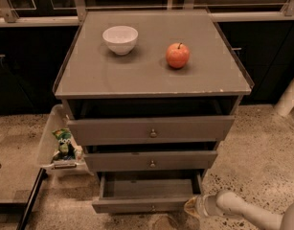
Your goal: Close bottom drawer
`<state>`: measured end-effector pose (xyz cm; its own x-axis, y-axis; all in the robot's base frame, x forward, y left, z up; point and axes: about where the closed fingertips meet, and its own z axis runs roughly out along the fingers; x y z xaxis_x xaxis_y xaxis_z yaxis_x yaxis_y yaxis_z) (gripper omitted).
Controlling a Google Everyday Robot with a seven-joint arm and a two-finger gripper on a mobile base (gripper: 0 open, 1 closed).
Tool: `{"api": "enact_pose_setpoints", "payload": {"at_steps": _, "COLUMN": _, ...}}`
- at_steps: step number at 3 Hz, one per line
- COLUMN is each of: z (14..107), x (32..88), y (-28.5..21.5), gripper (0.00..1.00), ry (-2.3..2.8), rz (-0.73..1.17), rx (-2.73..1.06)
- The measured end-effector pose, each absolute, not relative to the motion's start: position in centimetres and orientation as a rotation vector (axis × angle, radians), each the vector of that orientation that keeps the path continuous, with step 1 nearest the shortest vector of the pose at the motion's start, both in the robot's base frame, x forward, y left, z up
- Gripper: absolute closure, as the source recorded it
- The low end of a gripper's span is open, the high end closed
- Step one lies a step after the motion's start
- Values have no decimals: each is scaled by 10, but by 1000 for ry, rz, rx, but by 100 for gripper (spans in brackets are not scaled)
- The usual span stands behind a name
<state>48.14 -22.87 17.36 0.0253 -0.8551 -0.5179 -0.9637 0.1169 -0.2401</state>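
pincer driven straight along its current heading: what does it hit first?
The pincer sits low, just right of the open bottom drawer, and points left. It would probably first meet the right end of that drawer's front panel. Depth is unclear, so it may be touching already.

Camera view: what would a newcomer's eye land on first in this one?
The grey cabinet stands with all three drawers ajar, and the bottom drawer is out furthest, showing its inside. The robot's pincer sits low at the bottom right of the view, by that drawer's right front corner. On the cabinet top, a red apple stands to the right of a white bowl.
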Motion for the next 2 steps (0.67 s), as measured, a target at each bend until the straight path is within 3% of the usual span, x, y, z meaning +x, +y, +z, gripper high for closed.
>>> {"api": "enact_pose_setpoints", "payload": {"at_steps": 1, "z": 174, "x": 482, "y": -229, "gripper": 11, "ry": 1851, "rz": 256, "rx": -1760}}
{"api": "enact_pose_setpoints", "payload": {"at_steps": 2, "z": 171, "x": 484, "y": -228, "gripper": 0, "ry": 1848, "rz": 250, "rx": -1756}}
